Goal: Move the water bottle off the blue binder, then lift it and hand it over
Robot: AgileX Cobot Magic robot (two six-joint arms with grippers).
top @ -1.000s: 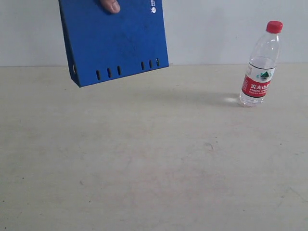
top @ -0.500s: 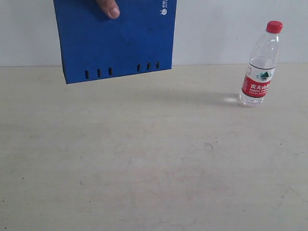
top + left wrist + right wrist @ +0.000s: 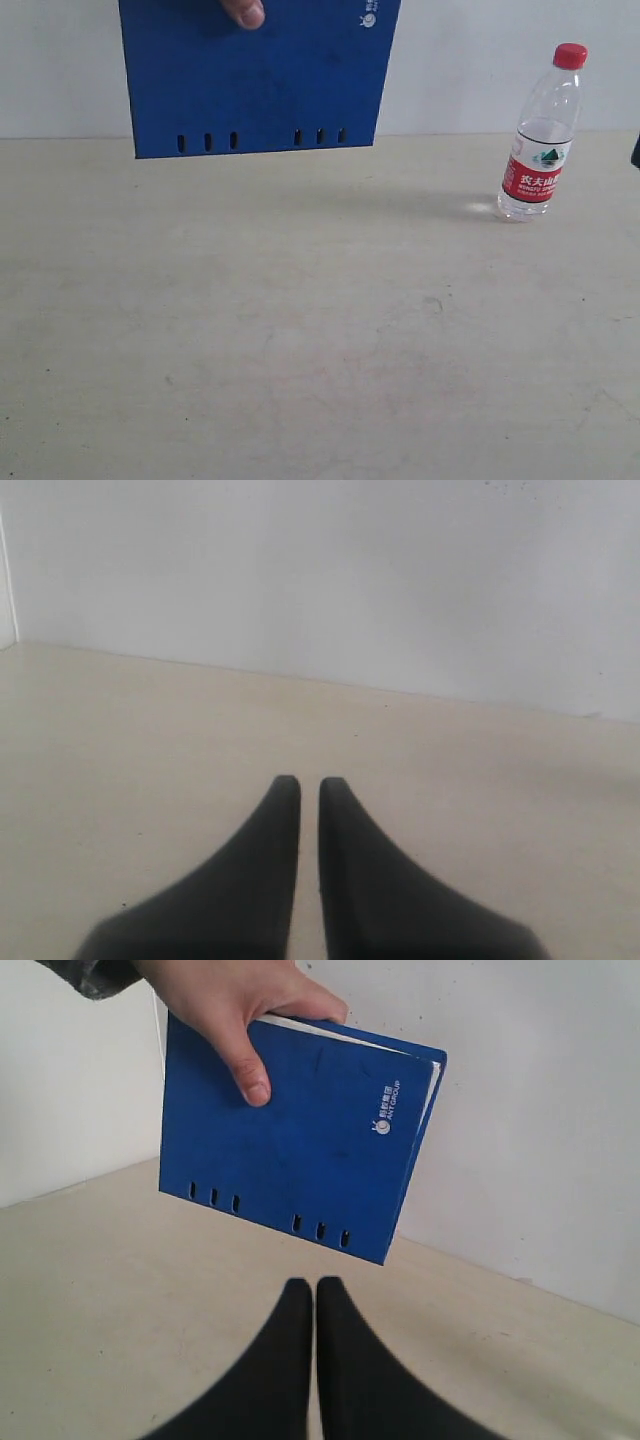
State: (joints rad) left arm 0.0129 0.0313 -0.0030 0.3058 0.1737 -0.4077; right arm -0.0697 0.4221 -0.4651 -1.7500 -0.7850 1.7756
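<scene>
A person's hand (image 3: pixel 225 1015) holds the blue binder (image 3: pixel 260 75) (image 3: pixel 300 1150) in the air above the back left of the table, spine slots downward. The water bottle (image 3: pixel 540 135), clear with a red cap and red-and-white label, stands upright on the table at the back right, away from the binder. My left gripper (image 3: pixel 301 782) is shut and empty above bare table. My right gripper (image 3: pixel 306 1282) is shut and empty too, pointing toward the binder. A dark bit of the right arm (image 3: pixel 636 150) shows at the exterior view's right edge.
The beige table (image 3: pixel 320 340) runs back to a white wall (image 3: pixel 460 60). The person's thumb (image 3: pixel 245 12) presses on the binder's front face. No other objects show on the table.
The hand has shifted the binder to the right and turned it level, its lower edge now horizontal. A dark piece of the right arm has entered at the exterior view's right edge. The bottle stayed put.
</scene>
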